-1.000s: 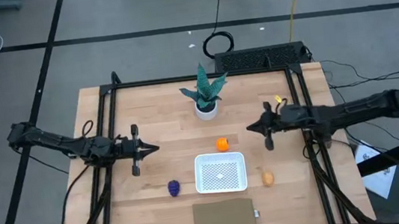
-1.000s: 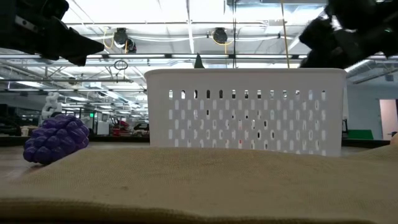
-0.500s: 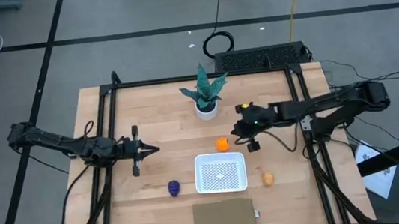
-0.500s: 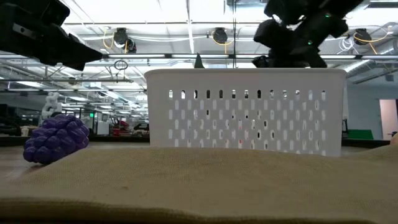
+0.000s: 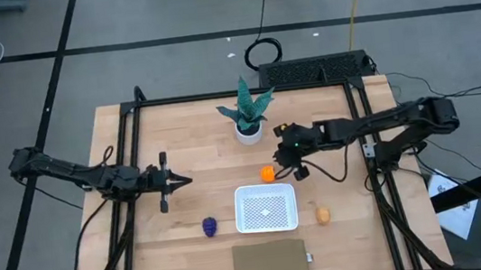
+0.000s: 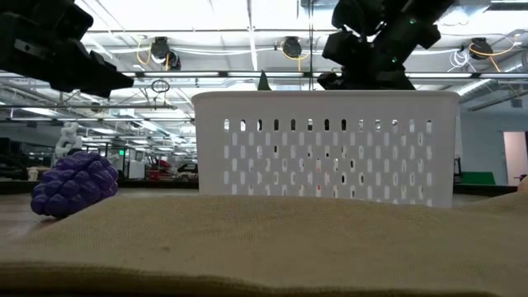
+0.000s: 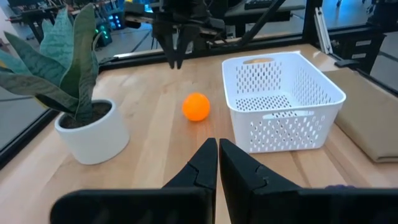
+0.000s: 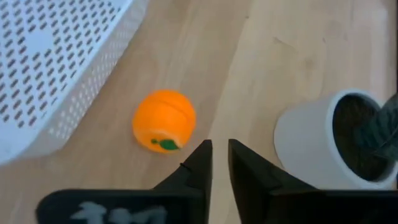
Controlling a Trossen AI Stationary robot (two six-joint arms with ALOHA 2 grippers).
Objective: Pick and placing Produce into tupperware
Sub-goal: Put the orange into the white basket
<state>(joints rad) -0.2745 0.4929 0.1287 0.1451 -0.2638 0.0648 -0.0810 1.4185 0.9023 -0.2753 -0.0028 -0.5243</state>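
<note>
Right end effector [image 5: 292, 154] hovers just beside the orange [image 5: 268, 174], fingers nearly closed, holding nothing. The orange is round, bright, with a small green stem mark, lying on the tabletop [image 5: 187, 141] between the white mesh-bottomed container [image 5: 265, 208] and the plant pot [image 5: 248, 130]. Purple piece [image 5: 210, 227] lies left of the container, tan oval [image 5: 323, 215] right. Left end effector [image 5: 170, 182] waits at left, fingers closed, empty.

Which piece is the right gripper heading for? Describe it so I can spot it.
Start at the white tupperware in the table's middle. Just past its far edge, toward the potted plant, sits the round orange piece, with the right gripper beside it. It alone is smooth and bright orange with a green stem mark.
</note>
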